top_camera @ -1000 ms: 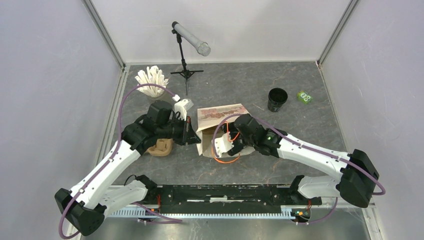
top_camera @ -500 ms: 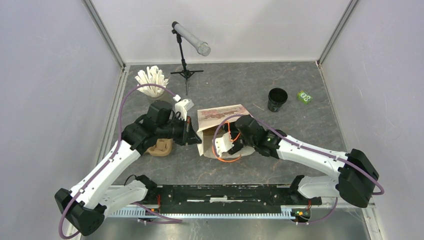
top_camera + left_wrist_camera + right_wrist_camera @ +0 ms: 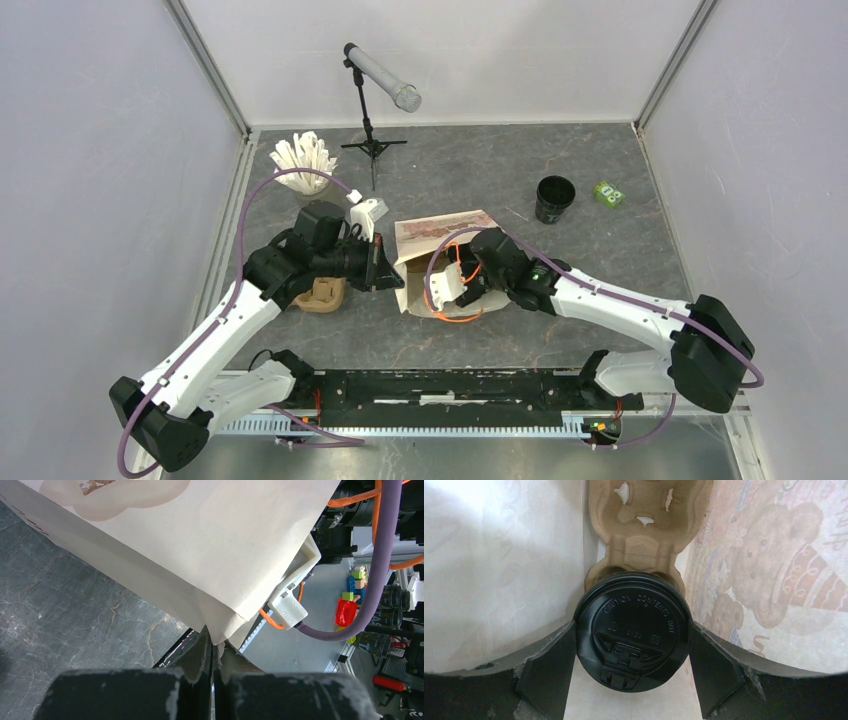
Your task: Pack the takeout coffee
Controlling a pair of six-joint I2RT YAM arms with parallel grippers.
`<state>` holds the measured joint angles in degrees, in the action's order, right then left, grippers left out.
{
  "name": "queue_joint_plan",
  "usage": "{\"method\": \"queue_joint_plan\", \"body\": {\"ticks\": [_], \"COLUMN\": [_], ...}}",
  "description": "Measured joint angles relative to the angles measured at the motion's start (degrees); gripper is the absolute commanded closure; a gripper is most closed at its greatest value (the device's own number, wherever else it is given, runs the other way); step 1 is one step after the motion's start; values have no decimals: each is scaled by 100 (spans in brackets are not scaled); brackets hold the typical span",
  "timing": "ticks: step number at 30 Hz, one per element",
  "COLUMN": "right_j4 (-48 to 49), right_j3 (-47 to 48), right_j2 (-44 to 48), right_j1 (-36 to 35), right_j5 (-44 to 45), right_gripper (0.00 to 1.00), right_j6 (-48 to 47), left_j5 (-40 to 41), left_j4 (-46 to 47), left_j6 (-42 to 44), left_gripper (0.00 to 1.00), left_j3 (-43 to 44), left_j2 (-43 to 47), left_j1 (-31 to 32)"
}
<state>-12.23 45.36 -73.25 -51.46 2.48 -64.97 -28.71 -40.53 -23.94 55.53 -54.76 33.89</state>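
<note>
Takeout coffee (image 3: 633, 630): black cup, lid on, embossed lettering legible. Location: inside the paper bag (image 3: 489, 570), a pulp carrier (image 3: 644, 525) directly behind it. Right gripper (image 3: 631, 635): jaws spread wide, one finger against each side of the lid. Left gripper (image 3: 214, 650): jaws pressed together, pinching a corner of the bag. Second black cup (image 3: 555, 198): unlidded, standing well apart on the table (image 3: 560, 290).

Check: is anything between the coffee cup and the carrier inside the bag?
Nothing visible. The coffee cup, between the right gripper's jaws, is already inside the bag, at the cardboard carrier's near end; the bag walls stand clear either side.
</note>
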Motion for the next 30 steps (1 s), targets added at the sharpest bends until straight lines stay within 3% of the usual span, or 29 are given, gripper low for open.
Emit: {"method": "queue_joint_plan", "body": {"ticks": [30], "right_j4": [358], "right_j3": [-42], "right_j2": [-205], "right_j1": [269], "right_j5": [-212], "right_gripper": [36], "right_j6": [92], "left_j5": [-39], "left_j4": [-7], "left_j6": [-7], "left_gripper": [98], "left_j3": [0], "left_j2": [4], "left_j1": [0]}}
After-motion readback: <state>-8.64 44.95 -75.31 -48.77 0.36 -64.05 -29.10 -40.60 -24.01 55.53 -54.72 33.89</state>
